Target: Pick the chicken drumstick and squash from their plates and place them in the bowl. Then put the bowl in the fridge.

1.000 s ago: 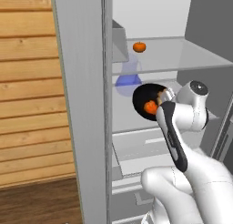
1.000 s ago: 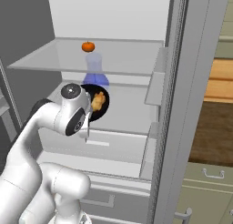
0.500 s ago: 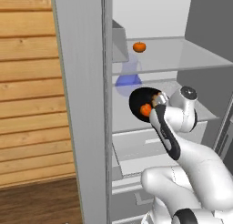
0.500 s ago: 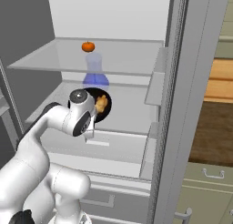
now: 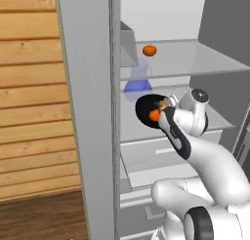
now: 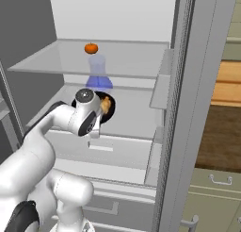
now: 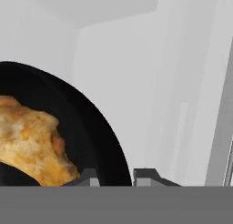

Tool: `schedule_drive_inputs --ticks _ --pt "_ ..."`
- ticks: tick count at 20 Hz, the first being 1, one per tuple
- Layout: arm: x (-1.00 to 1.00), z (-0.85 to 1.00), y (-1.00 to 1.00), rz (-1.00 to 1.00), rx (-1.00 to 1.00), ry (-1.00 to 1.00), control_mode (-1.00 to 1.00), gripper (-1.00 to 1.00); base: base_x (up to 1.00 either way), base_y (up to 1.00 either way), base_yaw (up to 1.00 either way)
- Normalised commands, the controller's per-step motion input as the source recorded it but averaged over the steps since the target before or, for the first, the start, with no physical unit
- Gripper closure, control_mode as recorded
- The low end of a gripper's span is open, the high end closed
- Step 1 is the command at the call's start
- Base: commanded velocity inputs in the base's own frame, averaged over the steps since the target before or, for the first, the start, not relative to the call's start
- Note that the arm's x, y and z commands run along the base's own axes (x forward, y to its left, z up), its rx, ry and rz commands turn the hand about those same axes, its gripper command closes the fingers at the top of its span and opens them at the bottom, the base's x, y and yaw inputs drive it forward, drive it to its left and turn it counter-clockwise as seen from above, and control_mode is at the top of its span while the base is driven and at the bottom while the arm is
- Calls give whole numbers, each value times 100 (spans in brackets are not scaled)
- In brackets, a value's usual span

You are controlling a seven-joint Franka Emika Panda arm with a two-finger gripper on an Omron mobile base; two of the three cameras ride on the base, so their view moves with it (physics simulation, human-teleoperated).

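White fridge [image 5: 161,19] interior, glass shelves; black bowl [image 5: 146,109] is held tilted mid-frame just above the middle shelf [image 6: 136,114], holding chicken drumstick [image 7: 32,143] and squash [image 5: 154,115]. Hand [image 7: 116,176] at the bowl rim, fingers barely apart astride it; it grips the bowl. Risk: withdrawing could drag the bowl off or nudge the blue jug [image 6: 98,74].

Inside the one open fridge [image 6: 132,19] there is one black bowl [image 5: 144,110] holding one chicken drumstick [image 7: 32,141] and one squash [image 5: 154,115], plus one translucent blue jug [image 6: 98,73] and one orange round fruit [image 6: 91,48].
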Motion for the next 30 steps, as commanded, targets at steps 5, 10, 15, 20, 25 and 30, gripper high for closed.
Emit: schedule_drive_inputs --ticks 5,10,15,20,25,30 --pt "0 1 0 2 0 -21 -100 -100 0 0 0" --pt "-12 25 0 2 3 -17 -100 -100 0 0 0" --pt "-60 86 0 6 1 -2 -100 -100 0 0 0" --pt "-87 94 0 5 -12 3 -100 -100 0 0 0" --pt "-100 50 16 8 -6 -34 -100 -100 0 0 0" --pt "-80 84 24 1 0 -18 -100 -100 0 0 0"
